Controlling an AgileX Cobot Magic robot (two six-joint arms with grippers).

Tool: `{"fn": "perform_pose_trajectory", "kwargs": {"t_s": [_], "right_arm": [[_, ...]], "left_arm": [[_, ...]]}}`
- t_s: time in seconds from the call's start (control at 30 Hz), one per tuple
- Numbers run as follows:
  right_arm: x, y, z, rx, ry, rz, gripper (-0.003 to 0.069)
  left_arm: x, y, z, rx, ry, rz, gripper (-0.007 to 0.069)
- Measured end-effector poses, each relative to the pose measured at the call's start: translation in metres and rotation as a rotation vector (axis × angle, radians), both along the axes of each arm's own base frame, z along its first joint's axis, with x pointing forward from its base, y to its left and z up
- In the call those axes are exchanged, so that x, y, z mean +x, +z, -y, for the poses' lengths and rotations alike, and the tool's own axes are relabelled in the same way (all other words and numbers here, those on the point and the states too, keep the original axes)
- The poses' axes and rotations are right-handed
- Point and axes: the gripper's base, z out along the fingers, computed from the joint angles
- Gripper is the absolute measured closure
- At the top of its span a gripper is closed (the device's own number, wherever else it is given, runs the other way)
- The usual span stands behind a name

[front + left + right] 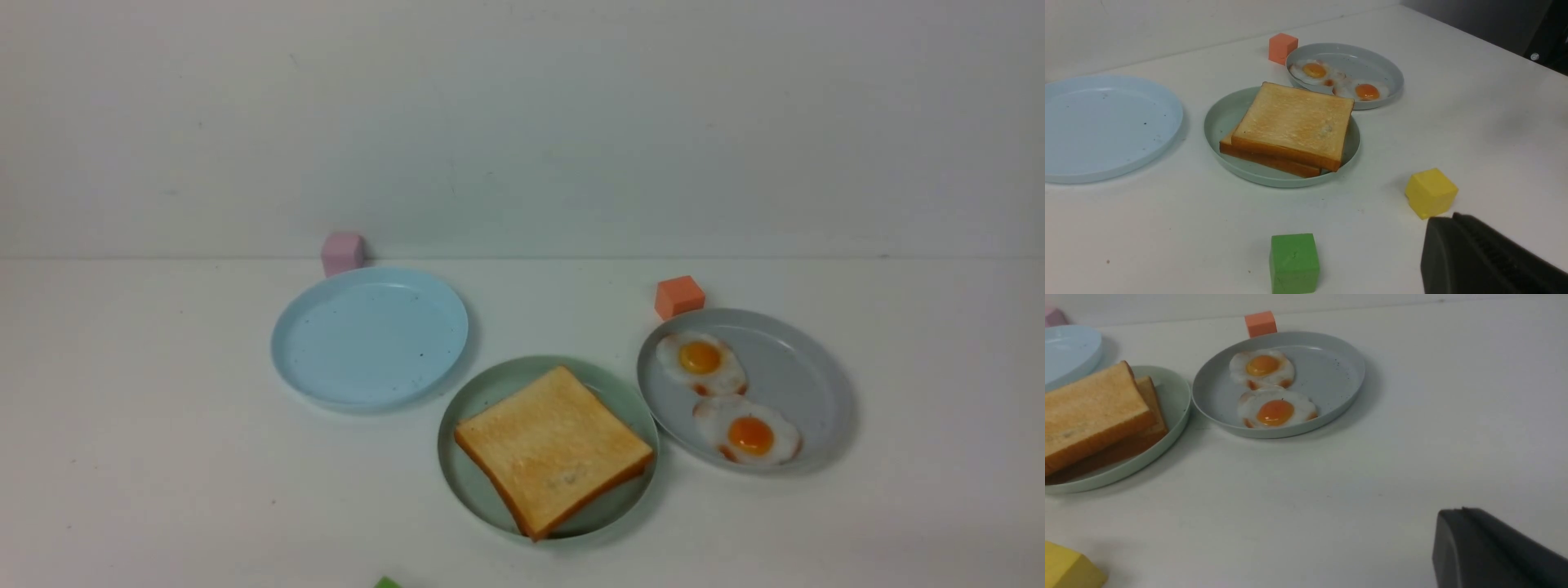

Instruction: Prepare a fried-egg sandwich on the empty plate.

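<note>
My left gripper (1453, 228) sits nearest, well above the table (122, 425), jaws closed together with nothing between them. My right gripper (1457, 526) is the same: pressed shut, holding nothing. Neither shows in the front view.

Just beyond the left gripper: 1 yellow cube (1431, 192) and, to its left, 1 green cube (1294, 262), both resting on the table, apart from each other and from the plates. Only a sliver of the green cube reaches the front view's near edge.

Next out, centre: the mint plate (473, 482). On it lie 2 toast slices (1294, 122), stacked, the upper one shifted so the lower edge shows along the near-left side. From the front only the top slice is visible. No egg between or on them.

Right of the mint plate, rims nearly touching: the grey plate (796, 376), carrying 2 eggs (702, 363), one farther, one nearer, whites touching, both toward the plate's left half.

Left and slightly farther: the blue plate (367, 339), bare, a few dark specks.

Farthest: an orange cube (678, 296) just behind the grey plate's far-left rim, and a pink cube (342, 252) just behind the blue plate, near the wall (522, 122).
</note>
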Motion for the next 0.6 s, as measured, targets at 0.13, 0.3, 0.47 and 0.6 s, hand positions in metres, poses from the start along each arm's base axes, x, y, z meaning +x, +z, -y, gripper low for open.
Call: {"fn": "perform_pose_trajectory", "kwargs": {"t_s": [0.13,0.3,0.47,0.6], "right_arm": [[0.0,0.0,-0.0001,0.002,0.0,0.0,0.0657],[0.0,0.0,-0.0001,0.001,0.0,0.0,0.0655],[0.0,0.0,-0.0001,0.001,0.0,0.0,0.0653],[0.0,0.0,-0.0001,0.001,0.0,0.0,0.065]], "left_arm": [[0.0,0.0,0.0,0.0,0.0,0.0,0.0621],[0.0,0.0,0.0,0.0,0.0,0.0,0.0618],[0.0,0.0001,0.0,-0.001,0.0,0.001,0.0618],[0.0029,0.0025,-0.0024,-0.006,0.047,0.037,0.0635]]}}
